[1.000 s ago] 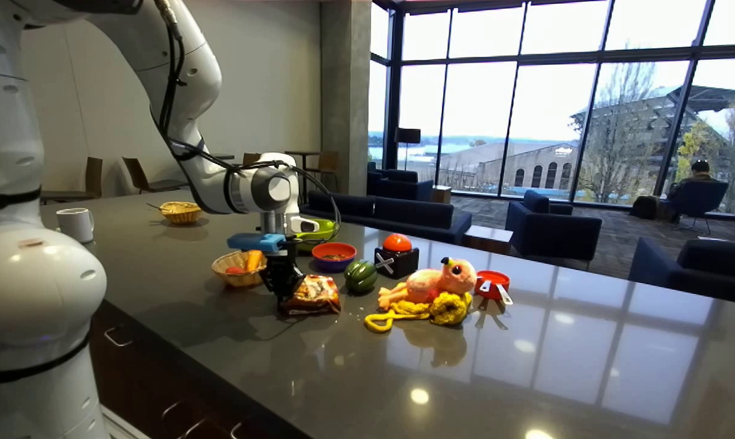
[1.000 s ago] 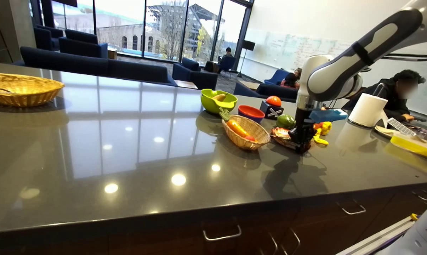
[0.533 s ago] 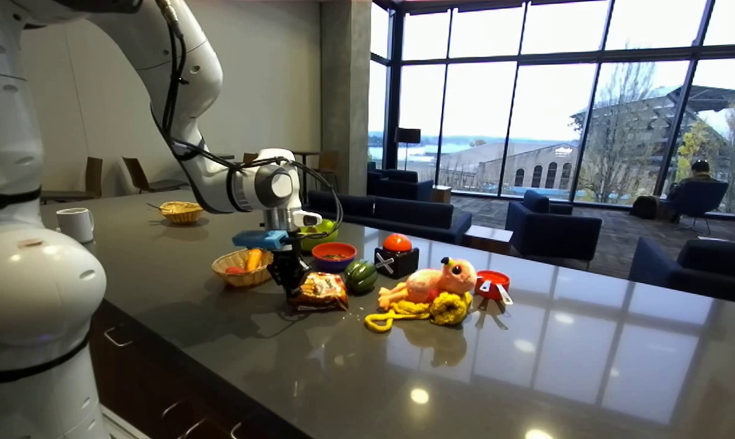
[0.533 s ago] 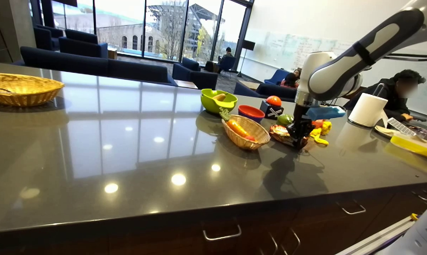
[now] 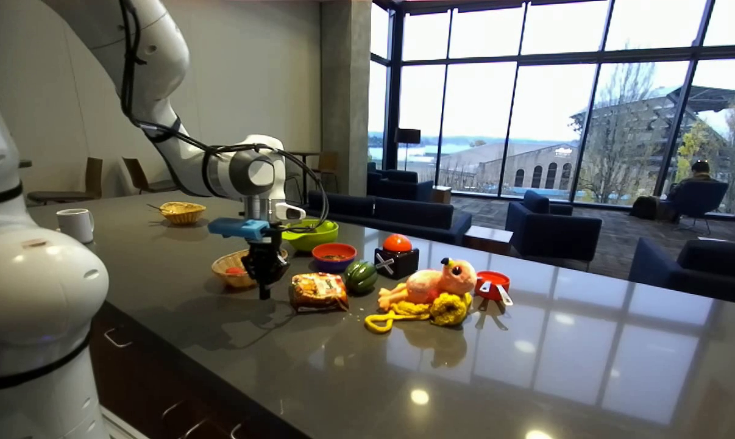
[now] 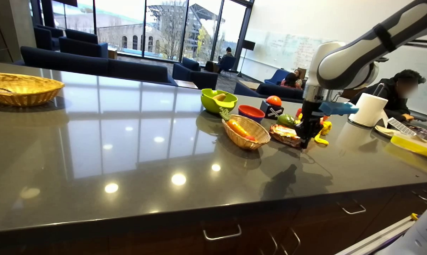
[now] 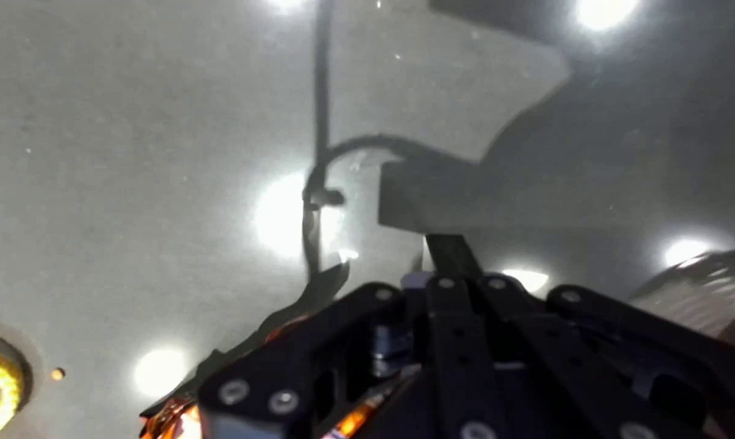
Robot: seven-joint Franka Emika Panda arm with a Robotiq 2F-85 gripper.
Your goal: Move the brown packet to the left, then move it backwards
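The brown packet (image 5: 319,292) lies flat on the grey counter, shiny with orange-red print. It also shows in an exterior view (image 6: 284,134), its right end partly hidden behind my gripper. My gripper (image 5: 265,294) is at the packet's side, low over the counter, with a visible gap between fingertip and packet. It also shows in an exterior view (image 6: 304,145). In the wrist view the gripper's fingers (image 7: 447,253) are together with nothing between them. Only slivers of the packet (image 7: 171,421) show there, beside and behind the left finger linkage.
A wicker basket (image 6: 242,143) with a toy carrot stands near the packet. A green squash (image 5: 361,277), red-blue bowl (image 5: 334,262), green bowl (image 5: 303,241) and black box with orange dome (image 5: 398,265) stand close behind. A pink plush bird (image 5: 425,285) lies on yellow crochet.
The packet first shifted slightly towards the squash with my gripper against it. Since then my gripper has drawn back from the packet, leaving it in place with a gap.
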